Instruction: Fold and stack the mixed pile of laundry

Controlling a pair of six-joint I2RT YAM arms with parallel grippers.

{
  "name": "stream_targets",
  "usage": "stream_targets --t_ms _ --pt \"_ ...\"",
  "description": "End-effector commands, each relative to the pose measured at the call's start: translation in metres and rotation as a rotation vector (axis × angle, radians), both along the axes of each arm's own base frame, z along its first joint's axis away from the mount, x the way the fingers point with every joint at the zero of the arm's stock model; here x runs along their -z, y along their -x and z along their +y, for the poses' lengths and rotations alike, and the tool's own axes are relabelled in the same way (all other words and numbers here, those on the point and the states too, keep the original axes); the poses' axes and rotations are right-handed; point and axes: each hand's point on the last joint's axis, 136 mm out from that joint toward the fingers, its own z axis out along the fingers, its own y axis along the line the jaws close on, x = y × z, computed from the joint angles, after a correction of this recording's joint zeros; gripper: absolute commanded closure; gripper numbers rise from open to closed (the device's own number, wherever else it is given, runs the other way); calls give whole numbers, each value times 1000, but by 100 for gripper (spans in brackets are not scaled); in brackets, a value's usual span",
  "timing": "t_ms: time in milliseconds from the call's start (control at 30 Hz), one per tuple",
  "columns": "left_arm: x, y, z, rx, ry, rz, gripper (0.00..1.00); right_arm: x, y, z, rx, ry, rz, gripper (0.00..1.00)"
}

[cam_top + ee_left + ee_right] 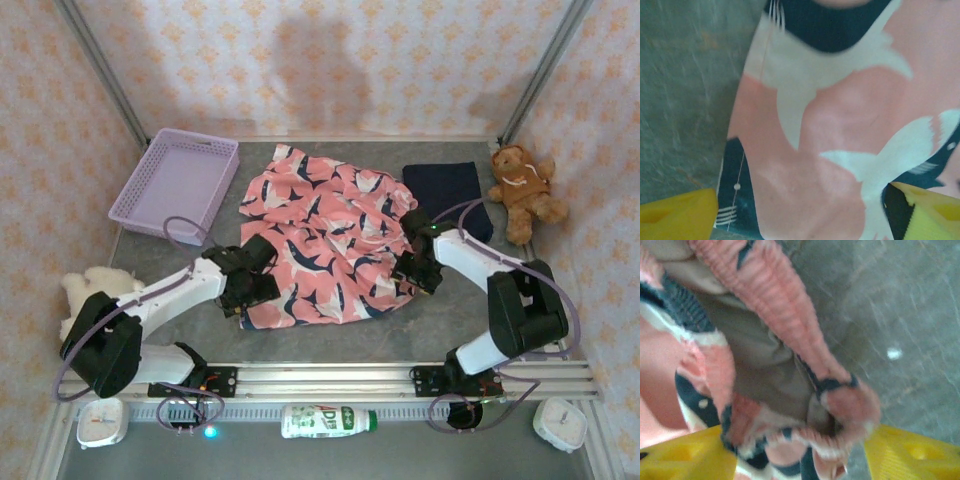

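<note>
Top external: the salmon-pink shark-print garment lies spread and wrinkled across the middle of the grey worktop. The navy garment sits as a flat dark rectangle just behind its right edge. The left gripper is at the print's near-left corner and the right gripper at its right edge. Both pieces look light, limp and non-slippery, and corners and hems seem the best places to grasp.

Left wrist: the left gripper has its yellow fingers wide apart over the shark-print garment, whose stitched side edge lies flat on the worktop.

Right wrist: a ruched elastic hem of the shark-print garment bunches up between the right gripper's fingers. I cannot tell whether they pinch it. That thick band should give a firm hold.
</note>
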Motion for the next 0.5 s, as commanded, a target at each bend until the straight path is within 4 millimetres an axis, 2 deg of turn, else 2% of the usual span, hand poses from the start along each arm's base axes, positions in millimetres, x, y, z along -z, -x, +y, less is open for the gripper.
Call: stream_targets --t_ms 0,133,233,367,467 --pt "9 12 6 -16 -33 6 18 14 -14 -13 9 81 -26 53" --pt "23 29 23 -47 -79 25 26 21 -15 -6 14 45 -19 74" --pt "29 31 25 -70 -75 10 33 21 -15 -5 19 33 -18 86" --pt "34 25 22 -98 -64 -20 67 16 -15 -1 17 16 -17 99" --pt "27 24 29 -110 -110 -28 100 7 -11 -4 7 25 -9 100"
